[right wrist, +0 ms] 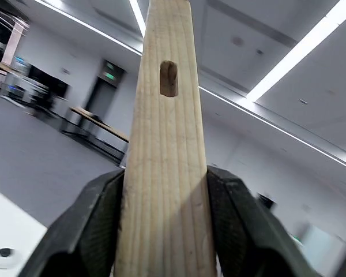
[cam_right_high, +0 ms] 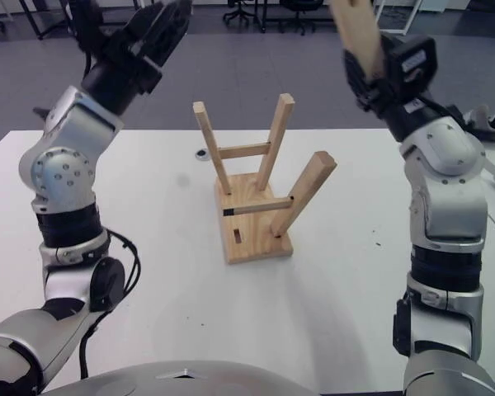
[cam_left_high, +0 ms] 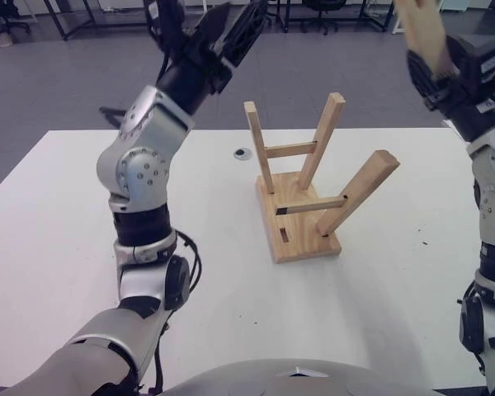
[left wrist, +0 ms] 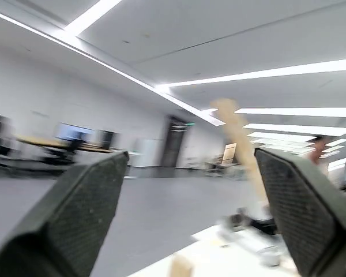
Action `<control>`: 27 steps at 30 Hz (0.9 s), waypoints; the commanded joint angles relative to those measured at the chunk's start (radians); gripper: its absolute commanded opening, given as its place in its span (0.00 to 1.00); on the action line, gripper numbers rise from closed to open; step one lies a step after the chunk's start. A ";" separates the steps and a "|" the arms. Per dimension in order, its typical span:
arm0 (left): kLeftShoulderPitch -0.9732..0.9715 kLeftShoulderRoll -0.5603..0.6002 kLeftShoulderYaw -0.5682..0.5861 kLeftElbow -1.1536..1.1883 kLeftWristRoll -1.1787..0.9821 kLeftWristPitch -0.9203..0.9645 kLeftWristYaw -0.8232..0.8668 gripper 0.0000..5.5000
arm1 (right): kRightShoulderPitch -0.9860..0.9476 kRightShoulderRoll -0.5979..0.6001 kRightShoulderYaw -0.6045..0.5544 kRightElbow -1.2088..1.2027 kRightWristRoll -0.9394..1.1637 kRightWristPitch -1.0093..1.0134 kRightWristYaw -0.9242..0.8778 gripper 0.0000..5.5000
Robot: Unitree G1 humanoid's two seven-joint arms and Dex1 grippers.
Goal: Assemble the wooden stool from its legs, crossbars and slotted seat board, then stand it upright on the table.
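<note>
- Three legs [cam_left_high: 322, 140] stick up out of the seat board [cam_left_high: 307, 244], which lies flat and upside down near the middle of the table [cam_left_high: 66, 214].
- Two of them, at the far edge, stand pretty much upright. The third [cam_left_high: 359, 192], on my right, leans well out to the right.
- Two crossbars are in. The upper one [cam_left_high: 290, 150] joins the two far legs. The lower one [cam_left_high: 313, 206] runs over to the leaning leg, and its other end, the dark-tipped one, hangs free.
- One open slot [cam_left_high: 284, 234] shows in the board, near the corner on my left and closest to me.
- My right pincer [cam_right_high: 379, 70] is up in the air off to the right of the stool, well above the table, clamped tight on the fourth leg [right wrist: 167, 144]. Both pads [right wrist: 101, 225] press on its sides and it points upward, with a little slot hole [right wrist: 168, 79] about midway along it.
- My left pincer [cam_left_high: 231, 21] is raised too, beyond the far-left side of the stool. It's spread wide with nothing between the pads [left wrist: 86, 213].
- Small round thing [cam_left_high: 242, 153] sits on the table just left of the far legs. Can't make out what it is.
</note>
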State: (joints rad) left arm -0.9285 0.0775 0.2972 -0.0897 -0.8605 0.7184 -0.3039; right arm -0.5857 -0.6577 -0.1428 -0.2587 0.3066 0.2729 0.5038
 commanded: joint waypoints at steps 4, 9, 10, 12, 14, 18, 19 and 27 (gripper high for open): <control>-0.106 -0.034 0.128 0.067 -0.330 0.089 0.119 0.70 | -0.015 0.028 0.122 -0.096 0.042 -0.016 0.154 0.39; -0.058 -0.010 0.111 0.027 -0.366 0.081 0.142 0.55 | -0.016 0.033 0.115 -0.102 0.047 -0.007 0.179 0.39; -0.044 -0.013 0.101 0.019 -0.364 0.081 0.146 0.52 | -0.018 0.035 0.113 -0.102 0.049 -0.004 0.179 0.39; -0.019 -0.020 0.077 0.002 -0.356 0.080 0.156 0.45 | -0.020 0.039 0.111 -0.102 0.049 -0.003 0.178 0.39; -0.011 -0.017 0.064 -0.002 -0.351 0.072 0.165 0.39 | -0.020 0.041 0.112 -0.105 0.049 -0.002 0.177 0.39; -0.009 0.003 0.068 -0.008 -0.355 0.054 0.184 0.26 | -0.002 0.037 0.114 -0.107 0.035 -0.017 0.180 0.39; -0.007 0.006 0.067 -0.012 -0.359 0.051 0.189 0.22 | 0.001 0.035 0.114 -0.106 0.032 -0.020 0.181 0.39; 0.037 0.016 0.070 -0.089 -0.403 0.037 0.268 0.19 | 0.017 0.011 0.131 -0.096 -0.011 -0.026 0.210 0.52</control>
State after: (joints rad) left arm -0.9067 0.0811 0.3572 -0.1477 -1.2457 0.7708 -0.0658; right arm -0.5831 -0.6246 -0.0257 -0.3541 0.3144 0.2397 0.6956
